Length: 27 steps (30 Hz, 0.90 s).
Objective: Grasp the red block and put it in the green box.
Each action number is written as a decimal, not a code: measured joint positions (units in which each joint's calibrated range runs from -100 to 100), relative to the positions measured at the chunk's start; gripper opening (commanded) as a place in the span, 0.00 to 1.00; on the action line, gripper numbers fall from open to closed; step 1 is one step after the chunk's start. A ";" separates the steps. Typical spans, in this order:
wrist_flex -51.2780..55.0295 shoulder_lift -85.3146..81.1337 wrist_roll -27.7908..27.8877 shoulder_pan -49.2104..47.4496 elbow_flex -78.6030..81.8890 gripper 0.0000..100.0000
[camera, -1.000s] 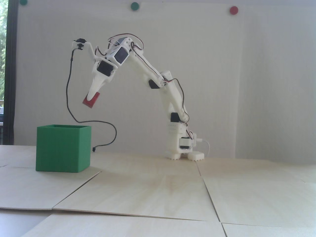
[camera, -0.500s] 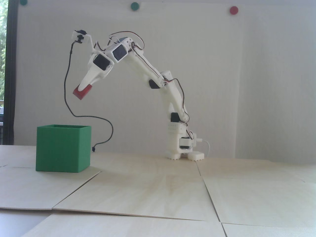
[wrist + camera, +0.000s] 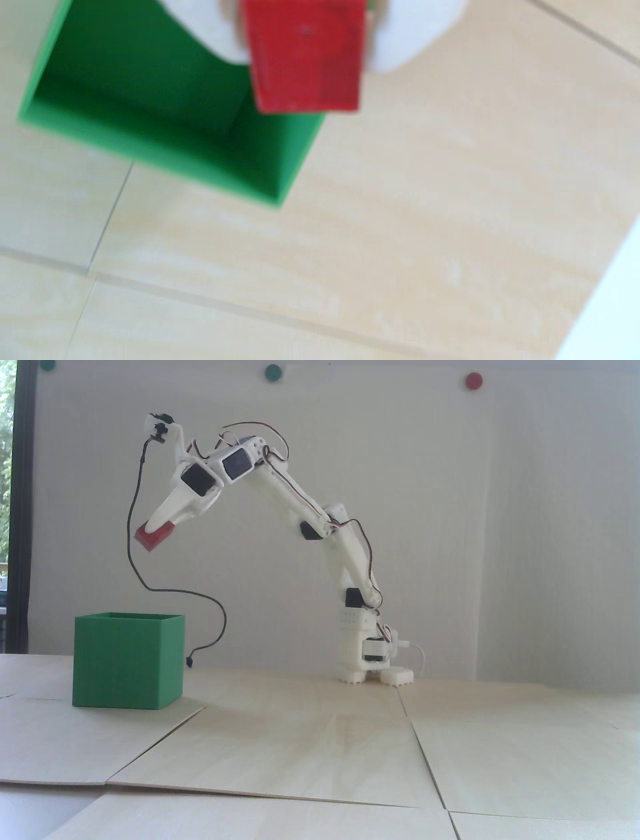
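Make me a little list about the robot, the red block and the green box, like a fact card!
Holder: gripper, shut on the red block
Block place: up in the air, tilted, above the green box
Box: open top, stands on the wooden table, looks empty in the wrist view
Wall: two green dots, one red dot
Job done: not yet

Wrist view blurred throughout; red block (image 3: 306,55) cut by top edge, gripper (image 3: 304,31) fingers mostly out of frame; green box (image 3: 166,138) beneath, top-left cropped.
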 measured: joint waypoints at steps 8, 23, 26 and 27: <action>-2.33 0.00 0.00 0.99 0.00 0.26; -1.41 0.00 0.00 0.99 1.34 0.02; 1.75 -1.16 0.05 0.38 5.55 0.02; 2.91 -2.24 0.46 -0.23 7.70 0.02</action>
